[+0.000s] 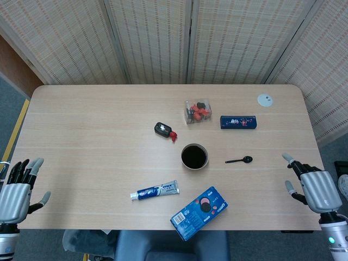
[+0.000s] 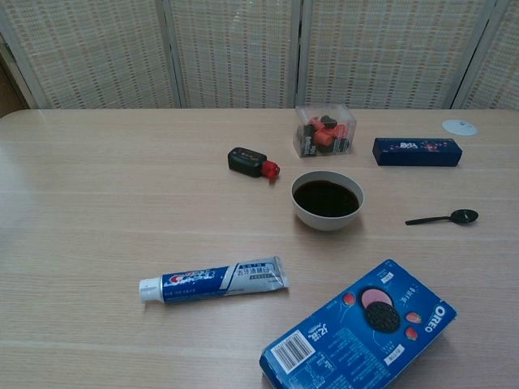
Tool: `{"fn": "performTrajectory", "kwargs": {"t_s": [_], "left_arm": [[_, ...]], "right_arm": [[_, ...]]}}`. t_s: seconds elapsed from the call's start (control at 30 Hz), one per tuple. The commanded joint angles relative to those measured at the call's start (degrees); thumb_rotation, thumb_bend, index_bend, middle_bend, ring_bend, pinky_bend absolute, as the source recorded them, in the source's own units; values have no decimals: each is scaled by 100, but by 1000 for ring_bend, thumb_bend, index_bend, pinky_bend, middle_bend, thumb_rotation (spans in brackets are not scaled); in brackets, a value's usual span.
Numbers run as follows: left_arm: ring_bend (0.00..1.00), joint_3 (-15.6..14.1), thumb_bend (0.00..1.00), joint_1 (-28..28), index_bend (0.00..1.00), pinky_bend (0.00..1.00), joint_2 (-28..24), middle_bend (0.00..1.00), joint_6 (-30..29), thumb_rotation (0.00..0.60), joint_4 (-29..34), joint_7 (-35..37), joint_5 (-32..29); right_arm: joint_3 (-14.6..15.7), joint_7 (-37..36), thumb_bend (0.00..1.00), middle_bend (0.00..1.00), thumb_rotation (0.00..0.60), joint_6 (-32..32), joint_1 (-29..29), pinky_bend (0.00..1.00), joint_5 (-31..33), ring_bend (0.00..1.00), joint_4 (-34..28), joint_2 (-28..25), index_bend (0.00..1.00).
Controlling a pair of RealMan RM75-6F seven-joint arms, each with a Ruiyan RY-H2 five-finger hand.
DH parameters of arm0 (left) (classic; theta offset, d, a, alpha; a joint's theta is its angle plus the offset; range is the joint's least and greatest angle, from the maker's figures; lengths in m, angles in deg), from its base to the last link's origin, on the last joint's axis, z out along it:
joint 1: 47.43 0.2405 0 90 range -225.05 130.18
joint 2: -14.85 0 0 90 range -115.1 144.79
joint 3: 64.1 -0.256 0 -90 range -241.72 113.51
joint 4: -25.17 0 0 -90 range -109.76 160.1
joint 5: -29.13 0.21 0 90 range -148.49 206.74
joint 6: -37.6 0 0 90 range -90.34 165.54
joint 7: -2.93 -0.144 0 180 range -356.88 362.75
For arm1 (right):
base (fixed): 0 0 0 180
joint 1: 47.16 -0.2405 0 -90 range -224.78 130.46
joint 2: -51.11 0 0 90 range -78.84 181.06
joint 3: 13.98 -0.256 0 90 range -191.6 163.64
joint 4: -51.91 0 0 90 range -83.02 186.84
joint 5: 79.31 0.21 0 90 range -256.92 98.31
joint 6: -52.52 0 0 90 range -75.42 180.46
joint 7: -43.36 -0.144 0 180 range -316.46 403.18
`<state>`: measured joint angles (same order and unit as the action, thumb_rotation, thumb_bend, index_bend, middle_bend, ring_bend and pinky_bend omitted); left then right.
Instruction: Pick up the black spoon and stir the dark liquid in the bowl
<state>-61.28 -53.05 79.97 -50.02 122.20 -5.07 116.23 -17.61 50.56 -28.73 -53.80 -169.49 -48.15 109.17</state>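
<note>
The black spoon [image 1: 240,160] [image 2: 443,217] lies flat on the table just right of the white bowl [image 1: 194,156] [image 2: 327,199], which holds dark liquid. My right hand [image 1: 310,187] hovers over the table's right front corner, fingers spread and empty, well to the right of the spoon. Off the table's left front corner, my left hand [image 1: 16,190] is empty too, with its fingers apart. Neither hand shows in the chest view.
A toothpaste tube [image 1: 155,191] and a blue Oreo box [image 1: 199,212] lie in front of the bowl. Behind it are a black and red bottle, a clear box of small items [image 1: 197,111], a dark blue box [image 1: 238,122] and a white disc [image 1: 265,99].
</note>
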Motion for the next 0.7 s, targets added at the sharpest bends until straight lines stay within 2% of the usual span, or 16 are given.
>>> {"fn": "performTrajectory", "kwargs": {"t_s": [0.03,0.17,0.27,0.43,0.7], "left_arm": [[0,1,260,11,0,0,2,0,-23,600,-13,19,11],[0,-4,260,37,0,0,11,0,-49,600,-44,57,11],[0,-23,260,54,0,0,19,0,-38,600,-71,97,0],[0,-31,261,84,0,0,26,0,-57,600,-120,143,-10],[0,-52,260,133,0,0,39,0,-87,600,-184,235,-5]], "right_arm": [[-122,338,339,616,600,406,-320,831,77,695,-51,-35,181],[-261,796,323,823,600,862,-730,995,143,900,52,89,312],[-337,915,321,925,600,1169,-983,1000,275,992,194,279,373],[-432,1543,322,993,600,1520,-1327,1000,497,1000,505,602,444],[-427,2405,329,1000,600,2043,-1754,1000,945,1000,894,1152,456]]}}
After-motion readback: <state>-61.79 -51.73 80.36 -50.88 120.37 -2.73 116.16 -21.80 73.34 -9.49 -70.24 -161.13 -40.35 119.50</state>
